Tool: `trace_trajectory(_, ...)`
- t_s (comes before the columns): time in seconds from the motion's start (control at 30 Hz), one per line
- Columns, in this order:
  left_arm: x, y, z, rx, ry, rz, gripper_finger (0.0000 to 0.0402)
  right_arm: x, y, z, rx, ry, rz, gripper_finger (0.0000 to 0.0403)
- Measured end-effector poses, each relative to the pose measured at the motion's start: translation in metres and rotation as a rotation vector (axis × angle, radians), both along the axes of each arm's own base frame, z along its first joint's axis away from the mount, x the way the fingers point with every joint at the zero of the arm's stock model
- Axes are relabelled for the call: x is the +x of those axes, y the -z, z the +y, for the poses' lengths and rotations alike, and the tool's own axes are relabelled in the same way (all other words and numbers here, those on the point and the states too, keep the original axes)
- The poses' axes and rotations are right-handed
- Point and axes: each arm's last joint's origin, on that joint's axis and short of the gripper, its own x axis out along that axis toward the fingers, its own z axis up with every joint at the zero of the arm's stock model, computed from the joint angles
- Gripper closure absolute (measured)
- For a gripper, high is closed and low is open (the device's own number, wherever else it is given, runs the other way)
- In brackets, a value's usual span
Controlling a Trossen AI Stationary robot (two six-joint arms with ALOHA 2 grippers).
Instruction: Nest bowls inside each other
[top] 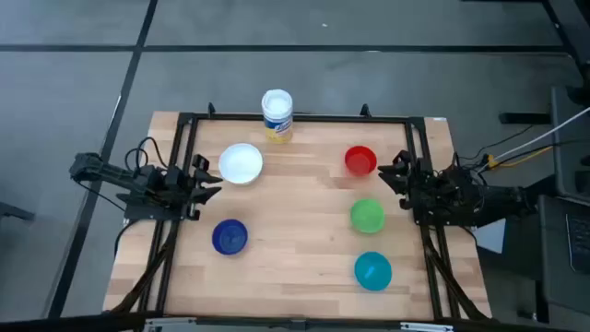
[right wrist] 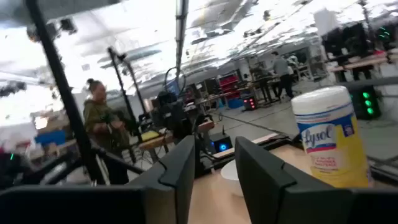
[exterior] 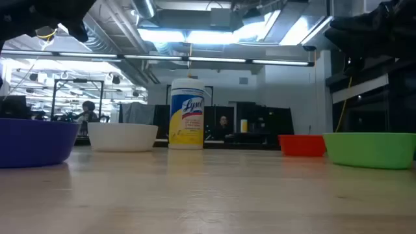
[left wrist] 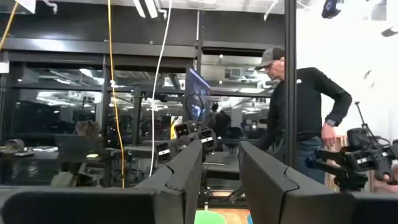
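Both my arms are parked at the table edges, nothing in hand.

Left gripper [top: 210,181] sits at the left edge, pointing in toward the table, just beside the white bowl [top: 241,163]. In its wrist view my fingers [left wrist: 186,177] stand apart with a narrow gap, nothing between them. Not touching any bowl.

Right gripper [top: 395,173] sits at the right edge, pointing in, near the red bowl [top: 360,160] but apart from it. Its wrist view shows the fingers [right wrist: 180,171] likewise parted by a slim gap, holding nothing.

Bowls, all five separate, none nested, all upright:
- white bowl: far left part of the table.
- dark blue bowl [top: 230,237]: near left, on the near side of the white one, well apart from it.
- red bowl: far right.
- green bowl [top: 368,216]: right side, between red and teal.
- teal bowl [top: 373,271]: near right.

So the three on the right form a rough line running far to near; the two on the left do the same.

Wipes canister [top: 277,115], white with a blue and yellow label, stands upright at the far edge, between the white and red bowls. It also shows in the right wrist view [right wrist: 329,137].

Wooden table [top: 295,277] is otherwise bare in the centre. A person [left wrist: 298,118] in dark clothes and a cap stands beyond the table in the left wrist view.
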Motion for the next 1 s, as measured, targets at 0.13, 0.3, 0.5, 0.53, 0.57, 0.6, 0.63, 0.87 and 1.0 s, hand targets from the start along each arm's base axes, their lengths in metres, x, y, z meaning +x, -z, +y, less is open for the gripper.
trace_trajectory(0.13, 0.0, 0.001, 0.002, -0.051, -0.069, 0.011, 0.03, 0.0, 0.0, 0.0, -0.044, 0.016, 0.008, 0.0295)
trace_trajectory(0.3, 0.0, 0.001, 0.003, -0.057, -0.095, 0.023, 0.03, 0.0, 0.0, 0.0, -0.09, 0.032, 0.014, 0.03)
trace_trajectory(0.5, 0.001, 0.002, 0.003, -0.093, -0.08, 0.025, 0.03, 0.0, 0.0, 0.0, -0.117, 0.042, 0.014, 0.0297)
trace_trajectory(0.53, 0.0, 0.001, 0.003, -0.095, -0.079, 0.018, 0.03, 0.0, 0.0, 0.0, -0.107, 0.04, 0.014, 0.0295)
trace_trajectory(0.57, 0.0, 0.001, 0.003, -0.098, -0.079, 0.01, 0.03, 0.0, 0.0, 0.0, -0.09, 0.035, 0.011, 0.0293)
trace_trajectory(0.6, 0.0, 0.0, 0.003, -0.1, -0.078, 0.004, 0.03, 0.0, 0.0, 0.0, -0.07, 0.029, 0.008, 0.0292)
trace_trajectory(0.63, 0.0, 0.0, 0.003, -0.097, -0.075, 0.003, 0.03, 0.0, 0.0, 0.0, -0.051, 0.024, 0.006, 0.029)
trace_trajectory(0.87, -0.002, -0.014, 0.006, -0.135, -0.169, -0.007, 0.03, -0.005, -0.016, 0.001, 0.092, -0.079, -0.104, 0.0285)
trace_trajectory(1.0, -0.003, -0.044, 0.009, -0.141, -0.26, 0.049, 0.03, -0.014, -0.046, 0.002, 0.133, -0.093, -0.024, 0.0295)
